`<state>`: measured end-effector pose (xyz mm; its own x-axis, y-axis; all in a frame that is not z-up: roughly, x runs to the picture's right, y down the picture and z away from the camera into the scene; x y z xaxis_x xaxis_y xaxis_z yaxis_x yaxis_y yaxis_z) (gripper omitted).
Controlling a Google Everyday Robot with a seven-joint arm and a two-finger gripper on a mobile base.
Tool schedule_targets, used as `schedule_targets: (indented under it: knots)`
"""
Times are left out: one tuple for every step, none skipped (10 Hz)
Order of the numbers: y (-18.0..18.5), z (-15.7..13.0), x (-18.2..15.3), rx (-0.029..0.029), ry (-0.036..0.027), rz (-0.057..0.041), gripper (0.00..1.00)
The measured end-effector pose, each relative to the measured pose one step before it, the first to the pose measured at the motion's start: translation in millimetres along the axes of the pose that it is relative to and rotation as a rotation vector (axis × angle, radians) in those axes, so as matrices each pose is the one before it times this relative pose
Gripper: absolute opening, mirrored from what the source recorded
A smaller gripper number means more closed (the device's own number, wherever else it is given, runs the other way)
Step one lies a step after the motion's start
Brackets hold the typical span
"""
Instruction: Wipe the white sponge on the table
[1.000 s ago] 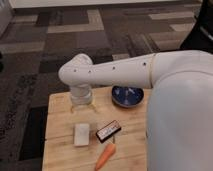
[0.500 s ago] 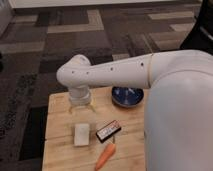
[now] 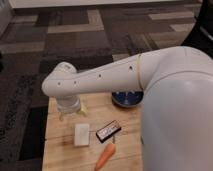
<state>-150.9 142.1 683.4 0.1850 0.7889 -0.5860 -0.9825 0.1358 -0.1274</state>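
wooden table [image 3: 56,156], one white sponge [image 3: 82,134], gripper [image 3: 69,111] just behind

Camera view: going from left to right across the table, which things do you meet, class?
First the gripper, hanging over the far-left part of the table → white sponge → black bar → blue bowl. The carrot is left out, as it lies in line with the bar.
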Motion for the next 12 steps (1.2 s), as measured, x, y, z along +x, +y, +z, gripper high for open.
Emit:
schedule_targets:
  knots:
    - [-4.13,9.03,9.85,-0.01096,0.00648,0.02048,0.65]
    - [-4.06,8.05,5.45,-0.01453,0.00367,0.01469,0.65]
    - [-4.3,8.28,3.89,-0.01654,0.00045,0.00972,0.65]
    - [-5.13,8.43,1.5,-0.01242,-0.00475,0.00073,0.65]
    - [-2.62,5.99,0.33,-0.00488,-0.00187,-0.0059,0.65]
    - [-1.77,6.15,0.51,-0.00458,0.00417,-0.00665,0.65]
    - [-0.74,12.63,0.07,-0.00202,0.01467,-0.01979,0.65]
    - [3.83,8.02,-0.39,-0.00495,0.009,-0.0157,0.65]
    - [0.44,4.64,-0.83,-0.00115,0.00386,-0.00613,0.65]
    - [-0.07,4.06,-0.84,-0.00035,0.00218,-0.00436,0.65]
    - [0.71,1.81,-0.6,-0.00085,-0.00003,-0.00303,0.65]
    - [0.25,3.56,-0.12,-0.00008,0.00129,-0.00409,0.65]
